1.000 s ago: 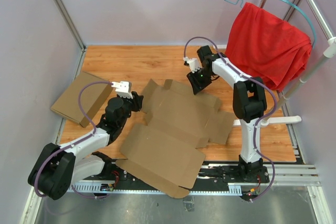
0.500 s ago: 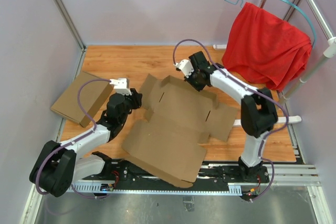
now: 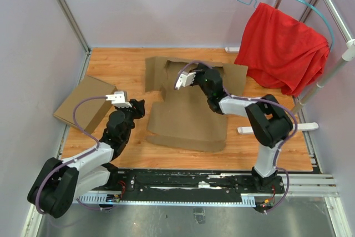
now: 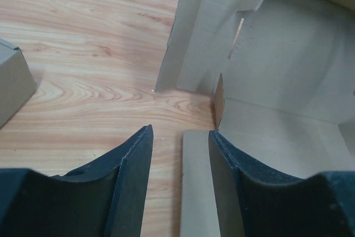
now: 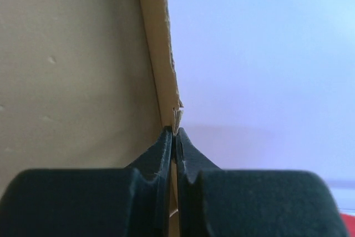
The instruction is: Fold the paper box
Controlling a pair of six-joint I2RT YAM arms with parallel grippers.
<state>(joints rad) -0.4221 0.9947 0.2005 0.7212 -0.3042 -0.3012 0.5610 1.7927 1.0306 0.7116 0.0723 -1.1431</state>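
Note:
The paper box (image 3: pixel 188 120) is a large brown die-cut cardboard sheet lying mid-table, its back flaps raised toward the far wall. My right gripper (image 3: pixel 199 76) is shut on a raised edge of it. In the right wrist view the jaws (image 5: pixel 175 132) pinch a thin cardboard edge (image 5: pixel 158 54). My left gripper (image 3: pixel 138 105) is open and above the table at the sheet's left edge. In the left wrist view its fingers (image 4: pixel 180 137) straddle bare wood and a narrow cardboard strip (image 4: pixel 195 187), with standing flaps (image 4: pixel 277 54) ahead.
A lighter tan closed box (image 3: pixel 83 104) lies at the left wall; its corner shows in the left wrist view (image 4: pixel 11 87). A red cloth (image 3: pixel 283 43) hangs on a hanger at the back right. A white rack foot (image 3: pixel 277 129) lies on the right.
My right gripper has pulled the cardboard back. The big flap that hung over the front edge is now on the table. My left gripper has moved slightly left.

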